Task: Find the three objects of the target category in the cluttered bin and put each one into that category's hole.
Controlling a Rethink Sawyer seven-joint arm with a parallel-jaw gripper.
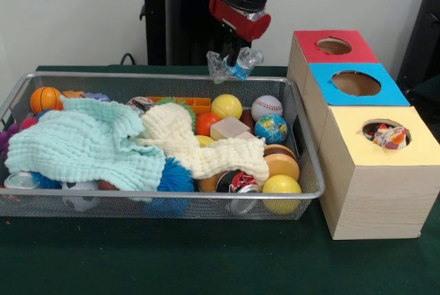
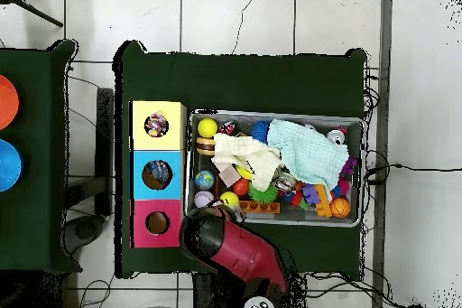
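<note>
Gripper (image 1: 237, 61) pinches a crumpled clear plastic bottle (image 1: 234, 65) above the cluttered bin's (image 1: 172, 76) robot-side rim; cloth balls would squash, so grasp their middle.

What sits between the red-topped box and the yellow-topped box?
The blue-topped box, touching both in one row. Front and overhead views both show it; a patterned cloth ball fills the yellow-topped box's hole.

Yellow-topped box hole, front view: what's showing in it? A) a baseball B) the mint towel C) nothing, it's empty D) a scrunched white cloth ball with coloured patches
D: in the front view a scrunched cloth ball, white with red and orange patches, sits in the round hole of the yellow-topped box; the baseball and the mint towel lie in the wire bin.
</note>
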